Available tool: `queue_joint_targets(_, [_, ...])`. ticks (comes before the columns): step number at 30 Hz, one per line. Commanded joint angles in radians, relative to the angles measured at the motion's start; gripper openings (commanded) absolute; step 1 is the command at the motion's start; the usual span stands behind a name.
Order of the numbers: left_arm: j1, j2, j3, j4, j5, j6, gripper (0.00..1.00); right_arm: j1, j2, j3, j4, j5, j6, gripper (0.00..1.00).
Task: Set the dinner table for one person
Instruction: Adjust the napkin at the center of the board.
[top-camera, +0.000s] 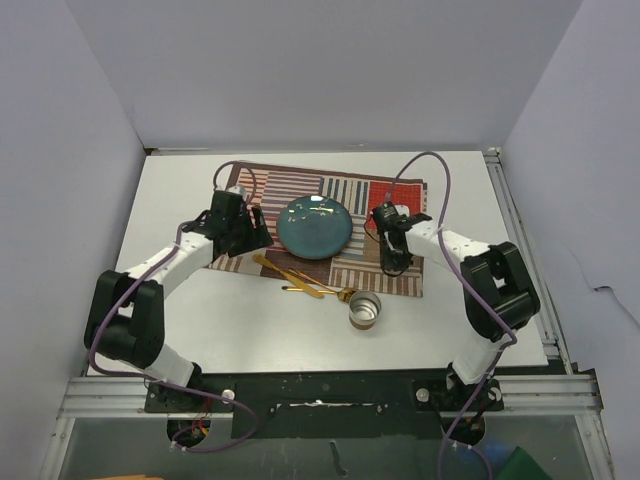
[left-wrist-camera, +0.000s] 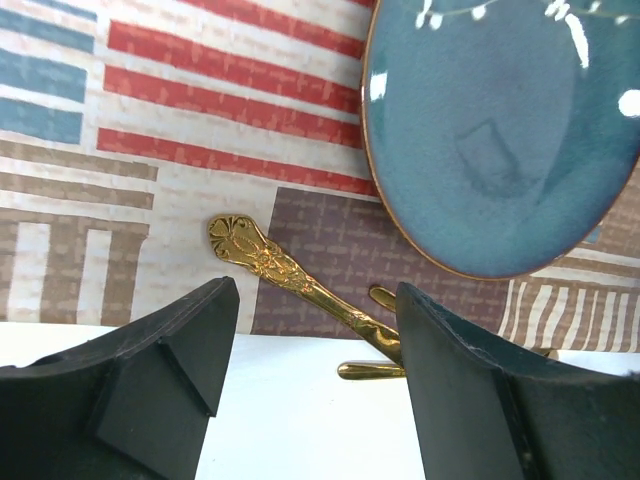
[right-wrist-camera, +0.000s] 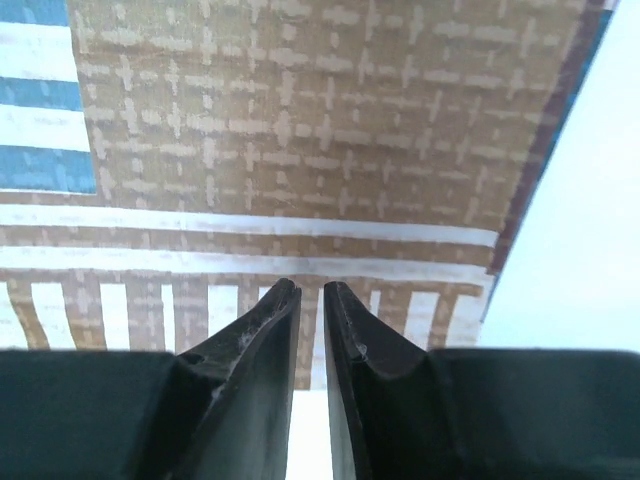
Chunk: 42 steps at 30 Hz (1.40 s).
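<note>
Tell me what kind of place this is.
Probably a robotics lab test cell, not a home: plain white panels box in the table, the left arm and right arm are bolted by an aluminium rail, and a placemat and plate are laid out as props.

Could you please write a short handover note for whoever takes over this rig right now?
The left gripper is open and empty, low over the placemat by the gold cutlery.
The right gripper is shut and empty, over the mat's right part.
The blue plate is centred on the mat. The cutlery is heaped across its near edge, and the metal cup is on the dinner table just beyond.
Done: mat and plate.
Left: lay out the cutlery, place the cup.
</note>
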Motion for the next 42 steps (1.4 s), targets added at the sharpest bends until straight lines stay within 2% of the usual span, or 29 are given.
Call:
queue_joint_targets(1, [-0.003, -0.078, 0.051, -0.015, -0.055, 0.027, 0.66, -0.015, -0.064, 0.091, -0.126, 0.022, -0.02, 0.19])
queue_joint_targets(6, [-0.003, -0.077, 0.038, -0.013, -0.104, 0.032, 0.66, -0.015, -0.057, 0.081, -0.115, 0.0, -0.008, 0.15])
queue_joint_targets(10, [0.006, -0.057, -0.009, 0.055, -0.13, 0.009, 0.67, -0.028, -0.058, 0.042, -0.081, -0.021, 0.002, 0.0])
queue_joint_targets(20, [0.034, 0.088, -0.004, 0.124, -0.171, 0.004, 0.67, -0.161, 0.063, 0.062, 0.034, -0.067, -0.044, 0.0])
queue_joint_targets(26, [0.039, 0.08, -0.024, 0.133, -0.151, 0.003, 0.67, -0.182, 0.171, 0.091, 0.064, -0.114, -0.051, 0.0])
queue_joint_targets(36, [0.037, 0.04, -0.028, 0.121, -0.123, 0.006, 0.67, -0.224, 0.344, 0.231, 0.068, -0.113, -0.08, 0.0])
queue_joint_targets(42, [0.035, 0.068, -0.033, 0.129, -0.111, 0.008, 0.67, -0.279, 0.388, 0.32, 0.066, -0.127, -0.123, 0.0])
